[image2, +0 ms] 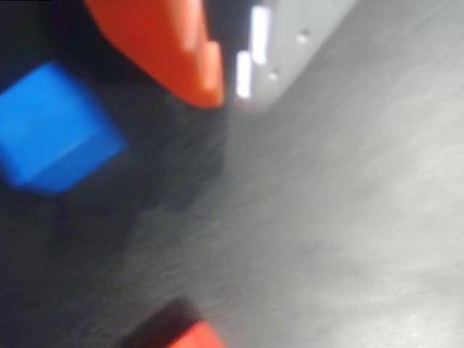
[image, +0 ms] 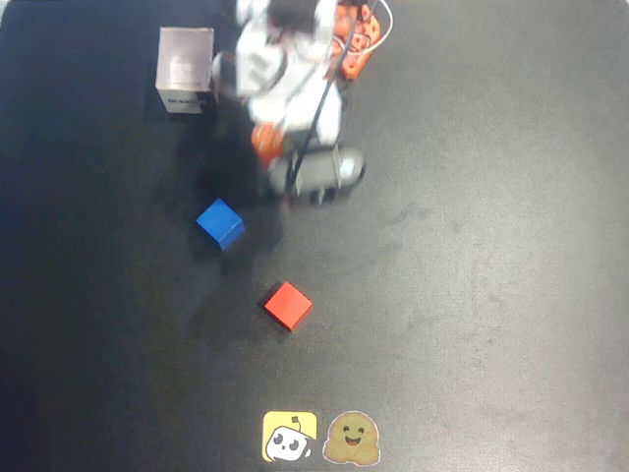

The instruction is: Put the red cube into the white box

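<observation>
Red cube point(image: 288, 305) sits on the dark table point(image: 491, 246) in the overhead view, low and a little left of centre, resting flat with one corner turned toward the bottom edge, and nothing touches it. Sweeping from the left of that view: the white box point(image: 185, 83) stands near the top, open side up, with its dark label on the wall facing down the picture; below and slightly to its right lies the blue cube point(image: 220, 223), well apart from the box and near, though not touching, the red one, which lies down and to its right. Right of the box, the white and orange arm point(image: 285, 69) reaches down from the top edge, and the gripper point(image: 316, 177) hangs just right of the blue cube and above the red cube in the picture, clear of both. Whether its jaws are spread or closed cannot be told from above, and it carries nothing that can be seen. Two cartoon stickers point(image: 321, 438) sit side by side at the bottom edge. Over to the blurred wrist view: the blue cube point(image2: 54, 130) fills the left side, an orange finger point(image2: 167, 43) juts in from the top, and a red corner point(image2: 194, 337) peeks in at the bottom edge, with grey table to the right.
</observation>
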Robot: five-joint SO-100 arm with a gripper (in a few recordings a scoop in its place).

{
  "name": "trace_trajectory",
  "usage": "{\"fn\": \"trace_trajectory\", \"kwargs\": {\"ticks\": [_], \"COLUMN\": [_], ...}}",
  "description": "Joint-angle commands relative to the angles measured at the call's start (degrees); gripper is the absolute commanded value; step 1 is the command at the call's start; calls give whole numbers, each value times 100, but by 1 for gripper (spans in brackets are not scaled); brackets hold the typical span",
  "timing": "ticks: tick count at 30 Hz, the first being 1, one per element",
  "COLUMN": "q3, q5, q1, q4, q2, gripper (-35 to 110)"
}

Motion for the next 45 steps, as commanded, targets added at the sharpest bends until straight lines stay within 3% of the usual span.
{"fn": "trace_trajectory", "kwargs": {"ticks": [1, 20, 36, 45], "q3": [-1116, -3762, -4069, -3955], "q5": [-229, -1758, -3331, -3516], "q1": [44, -158, -527, -571], "q4": [-79, -299, -158, -141], "q2": [-1116, -4078, -4641, -4641], "gripper": [0, 0, 1, 14]}}
